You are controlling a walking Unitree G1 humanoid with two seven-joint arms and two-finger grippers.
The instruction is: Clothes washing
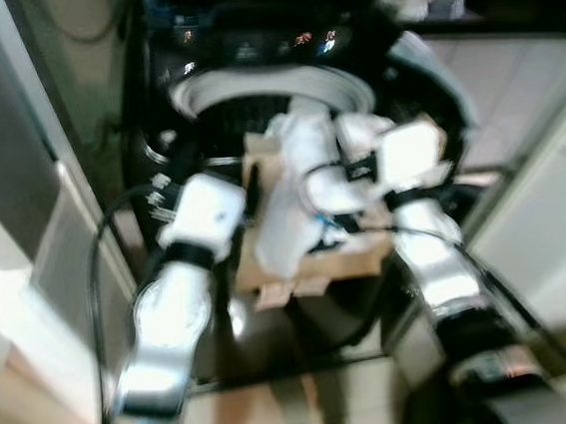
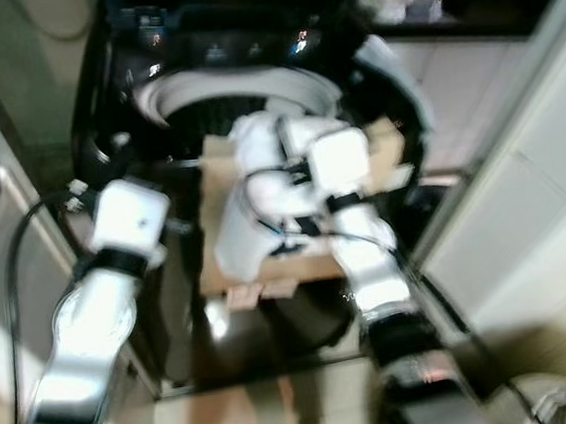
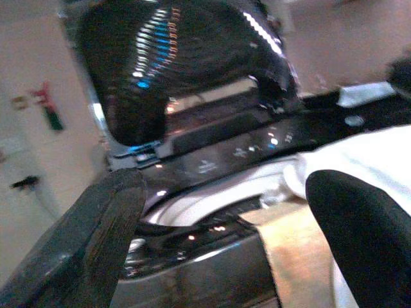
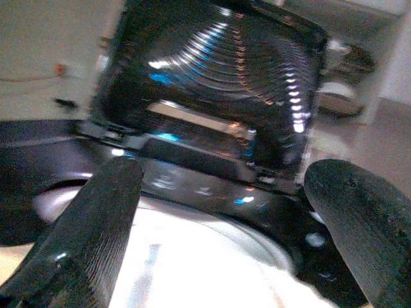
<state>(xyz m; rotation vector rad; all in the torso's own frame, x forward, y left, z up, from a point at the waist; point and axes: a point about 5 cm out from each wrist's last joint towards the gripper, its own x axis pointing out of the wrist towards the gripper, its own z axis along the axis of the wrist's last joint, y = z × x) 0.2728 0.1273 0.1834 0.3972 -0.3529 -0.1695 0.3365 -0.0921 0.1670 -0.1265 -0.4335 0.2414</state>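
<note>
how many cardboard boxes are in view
1: a cardboard box holding white laundry sits on the front of the open washing machine, between the two arms. Blur could hide others.

Cardboard box [image 1: 352,255] atop black washer [image 1: 247,45]

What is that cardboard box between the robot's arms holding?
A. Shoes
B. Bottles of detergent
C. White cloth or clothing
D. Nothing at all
C: a bundle of white cloth lies piled in the cardboard box, which sits between the two arms in front of the open washing machine.
</note>
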